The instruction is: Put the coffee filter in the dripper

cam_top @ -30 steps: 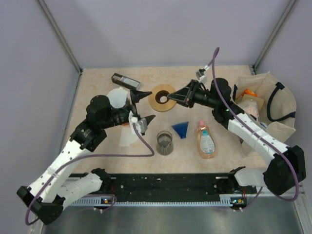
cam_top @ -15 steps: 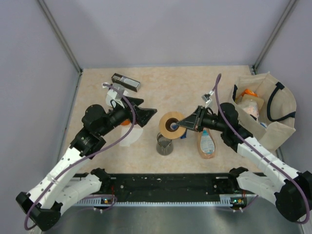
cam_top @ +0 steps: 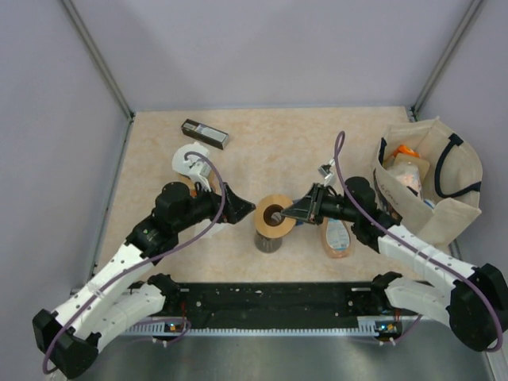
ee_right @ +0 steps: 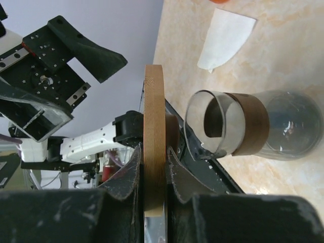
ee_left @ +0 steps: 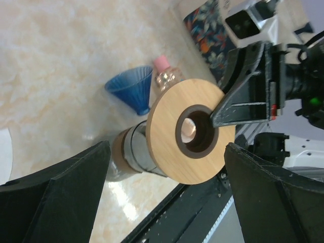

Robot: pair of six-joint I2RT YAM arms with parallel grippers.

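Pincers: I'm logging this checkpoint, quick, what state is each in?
Left pincer: open, holding nothing.
Right pincer: closed on the wooden ring.

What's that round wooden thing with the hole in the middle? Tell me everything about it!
The wooden ring is a flat, light-brown disc with a dark-lined round hole in its middle. The right gripper clamps its edge and holds it roughly level above the glass carafe, with the hole over the opening. A small gap shows between them, so it is not yet seated on the glass. Nothing else touches it.
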